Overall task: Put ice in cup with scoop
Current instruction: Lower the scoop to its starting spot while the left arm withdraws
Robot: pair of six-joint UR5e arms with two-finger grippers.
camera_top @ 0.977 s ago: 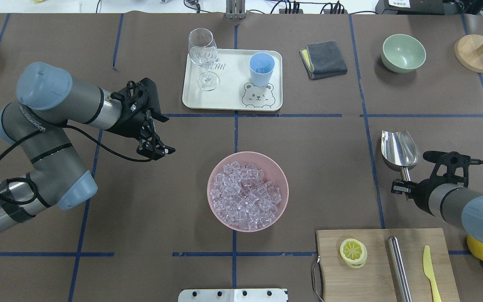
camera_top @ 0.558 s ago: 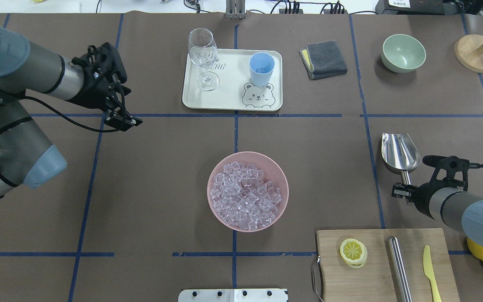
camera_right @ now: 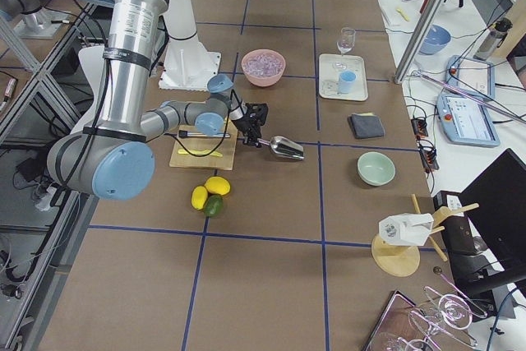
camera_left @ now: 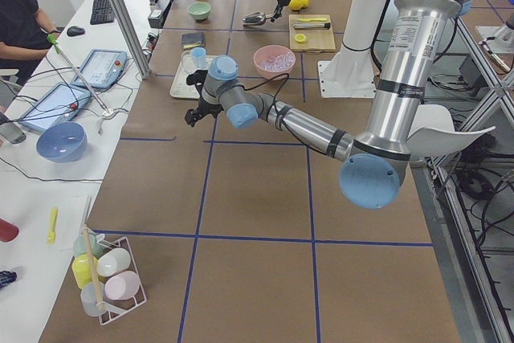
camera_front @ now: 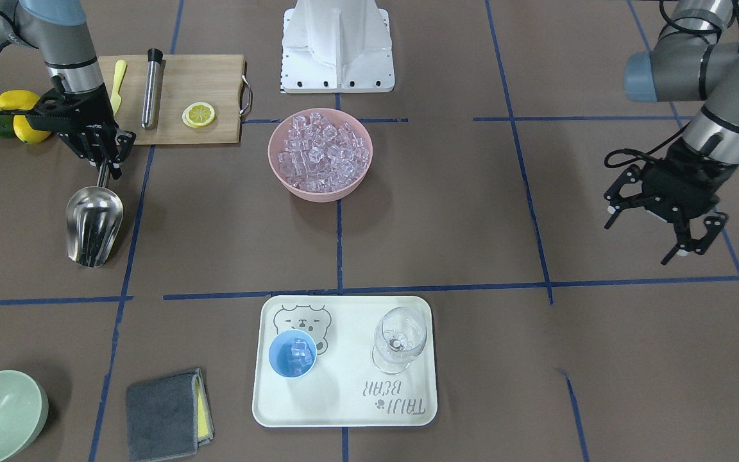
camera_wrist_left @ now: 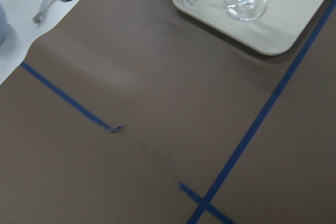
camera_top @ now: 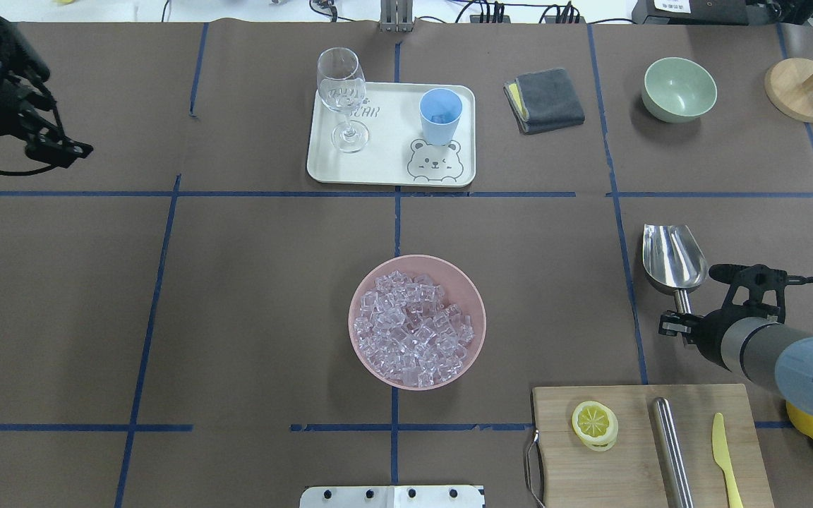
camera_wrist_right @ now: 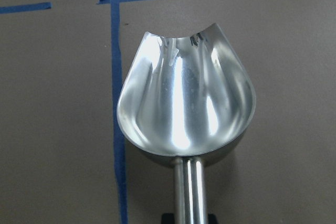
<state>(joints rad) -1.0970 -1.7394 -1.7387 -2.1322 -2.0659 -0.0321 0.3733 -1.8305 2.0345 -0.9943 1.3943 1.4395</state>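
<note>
While your right gripper (camera_front: 106, 168) clamps the steel scoop (camera_front: 93, 224) by its rod handle, trough empty, the left gripper (camera_front: 645, 237) hangs with fingers spread; ice cubes (camera_front: 297, 351) lie in the light-blue cup (camera_front: 273, 363).

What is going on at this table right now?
The right gripper holds a steel scoop by its thin handle, off to the side near the cutting board. The scoop is empty. The pink bowl in the middle of the table is full of ice, and a few cubes already lie in the blue cup on the tray. The left gripper is open, holds nothing and hangs far from these things.
</note>
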